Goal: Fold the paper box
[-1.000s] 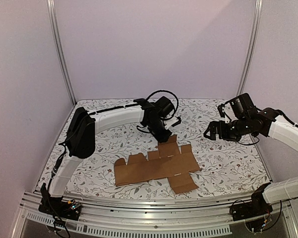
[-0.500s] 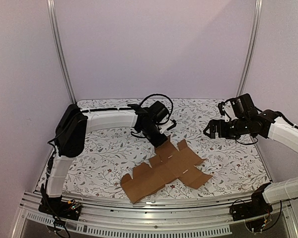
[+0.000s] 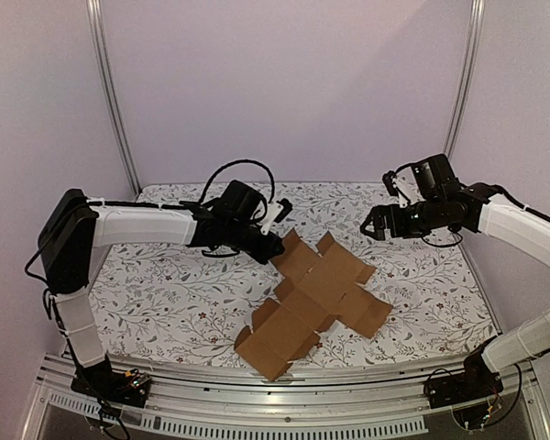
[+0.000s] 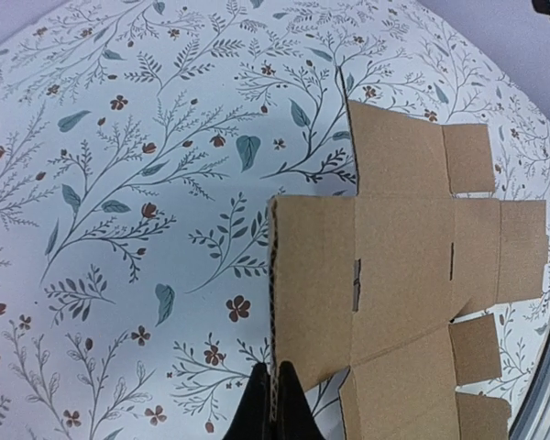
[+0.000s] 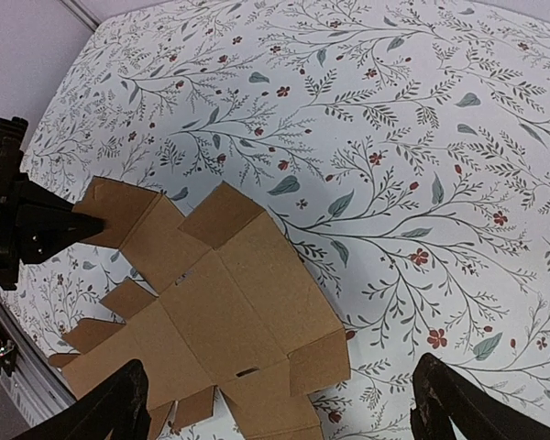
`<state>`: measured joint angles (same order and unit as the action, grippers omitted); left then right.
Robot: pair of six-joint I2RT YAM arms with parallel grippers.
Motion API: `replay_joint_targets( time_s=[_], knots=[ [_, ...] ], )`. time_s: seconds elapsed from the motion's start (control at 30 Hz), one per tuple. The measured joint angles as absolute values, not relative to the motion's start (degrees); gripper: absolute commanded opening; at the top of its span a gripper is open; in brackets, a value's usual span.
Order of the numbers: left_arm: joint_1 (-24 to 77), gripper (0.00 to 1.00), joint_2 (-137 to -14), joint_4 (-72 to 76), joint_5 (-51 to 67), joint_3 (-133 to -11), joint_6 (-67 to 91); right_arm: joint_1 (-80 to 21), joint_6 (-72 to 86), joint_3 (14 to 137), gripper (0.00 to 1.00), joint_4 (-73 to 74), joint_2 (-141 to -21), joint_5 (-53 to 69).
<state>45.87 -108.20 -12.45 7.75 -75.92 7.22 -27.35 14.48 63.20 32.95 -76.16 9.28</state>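
The paper box [image 3: 316, 298] is a flat brown die-cut cardboard sheet with flaps and slots, lying diagonally across the middle of the floral table. My left gripper [image 3: 273, 246] is shut on the edge of its far flap; in the left wrist view the two black fingertips [image 4: 277, 408] pinch the corrugated edge of the paper box [image 4: 403, 266]. My right gripper [image 3: 374, 227] hovers open above the table, to the right of the sheet and apart from it. In the right wrist view its wide-set fingers [image 5: 119, 408] frame the paper box [image 5: 220, 312] below.
The floral table cloth [image 3: 165, 293] covers the whole work surface. Pale walls and metal posts [image 3: 110, 101] close in the back and sides. A metal rail [image 3: 257, 390] runs along the near edge, close to the sheet's lowest flap.
The left arm has swung left and pulled back, turning the sheet from lying sideways to lying diagonally, its near end toward the rail. The left jaws have closed fully. The right arm shifted slightly left.
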Motion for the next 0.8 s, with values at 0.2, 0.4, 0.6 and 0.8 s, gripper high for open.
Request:
replay_joint_targets(
  time_s=[0.2, 0.4, 0.6, 0.8],
  knots=[
    [43.2, 0.0, -101.8, 2.6, 13.5, -62.5, 9.9, -27.3, 11.7, 68.3, 0.99, 33.0, -80.9, 13.9],
    [41.4, 0.0, -99.7, 11.6, 18.8, -57.4, 10.1, -26.7, 9.5, 71.5, 0.95, 33.2, -84.0, 18.3],
    [39.9, 0.0, -97.9, 18.5, 23.3, -52.9, 9.7, -26.3, 7.4, 73.8, 0.92, 33.3, -88.1, 21.4],
    [39.8, 0.0, -95.6, 22.2, 24.6, -48.7, 9.4, -24.6, 4.6, 73.9, 0.87, 34.1, -90.2, 25.4]
  ],
)
